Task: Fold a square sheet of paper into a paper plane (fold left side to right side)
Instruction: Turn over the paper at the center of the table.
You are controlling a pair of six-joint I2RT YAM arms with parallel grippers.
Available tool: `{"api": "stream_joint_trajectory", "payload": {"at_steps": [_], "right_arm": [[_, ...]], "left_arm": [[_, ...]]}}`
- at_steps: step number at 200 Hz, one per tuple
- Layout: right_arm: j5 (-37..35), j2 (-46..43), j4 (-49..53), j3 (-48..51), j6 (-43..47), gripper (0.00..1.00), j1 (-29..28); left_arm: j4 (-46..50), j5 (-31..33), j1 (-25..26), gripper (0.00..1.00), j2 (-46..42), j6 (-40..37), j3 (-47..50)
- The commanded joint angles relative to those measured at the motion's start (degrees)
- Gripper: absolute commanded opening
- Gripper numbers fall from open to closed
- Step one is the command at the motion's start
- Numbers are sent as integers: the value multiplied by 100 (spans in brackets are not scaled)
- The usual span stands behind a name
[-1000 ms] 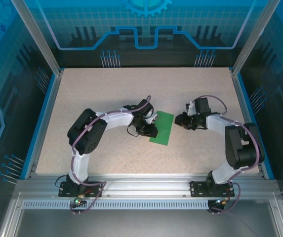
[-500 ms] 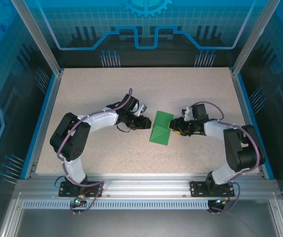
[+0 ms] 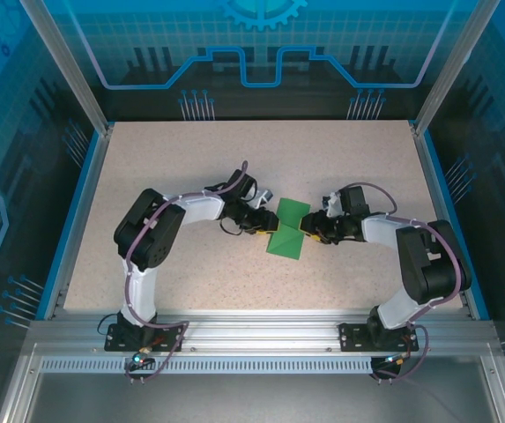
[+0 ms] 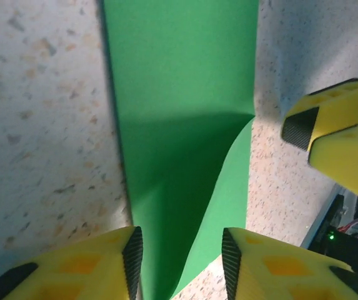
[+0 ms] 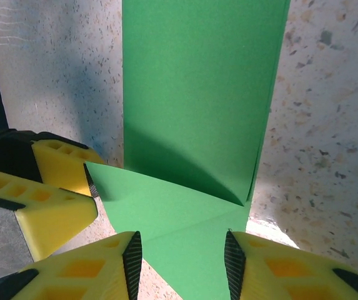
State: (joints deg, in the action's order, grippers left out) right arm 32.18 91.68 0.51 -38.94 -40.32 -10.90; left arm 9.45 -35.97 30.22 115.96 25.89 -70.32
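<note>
Two grippers first, then outward. Left gripper: released, black pads standing apart with green paper showing in the gap, not nipped on it. Right gripper: likewise slack, jaws apart and astride the sheet's near end. Set low on opposite sides of the square sheet of paper, left at its left edge, right at its right edge, fingertips just beside it. Cannot tell from above whether either is touching.

Found mid-desk, between the two wrists and well clear of the walls.

Judged very light, thin and limp. Likely to skate over the speckled desk if nudged sideways, and to keep any crease a hard pinch puts in. Best taken at a free edge or the lifted corner, with a shallow bite close to the edge; better not grabbed mid-panel, where only flat paper offers.

Lying as a narrow oblong, not a full square. Long axis running away from the arm bases, far end leaning a little right. Near end crossed by a triangular flap with a visible crease, one edge curling up off the desk. No nose formed yet, so no real heading to speak of.
</note>
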Motion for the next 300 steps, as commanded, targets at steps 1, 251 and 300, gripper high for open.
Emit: {"api": "stream_joint_trajectory", "payload": {"at_steps": [1, 251, 300], "right_arm": [[68, 25, -21, 58, 2, 42, -63], [251, 713, -737, -342, -472, 37, -673], [286, 546, -790, -395, -482, 13, -673]], "left_arm": [[-172, -350, 28, 32, 110, 51, -204], [-74, 309, 4, 12, -458, -172, 162], [-283, 347, -187, 41, -946, -24, 462]]}}
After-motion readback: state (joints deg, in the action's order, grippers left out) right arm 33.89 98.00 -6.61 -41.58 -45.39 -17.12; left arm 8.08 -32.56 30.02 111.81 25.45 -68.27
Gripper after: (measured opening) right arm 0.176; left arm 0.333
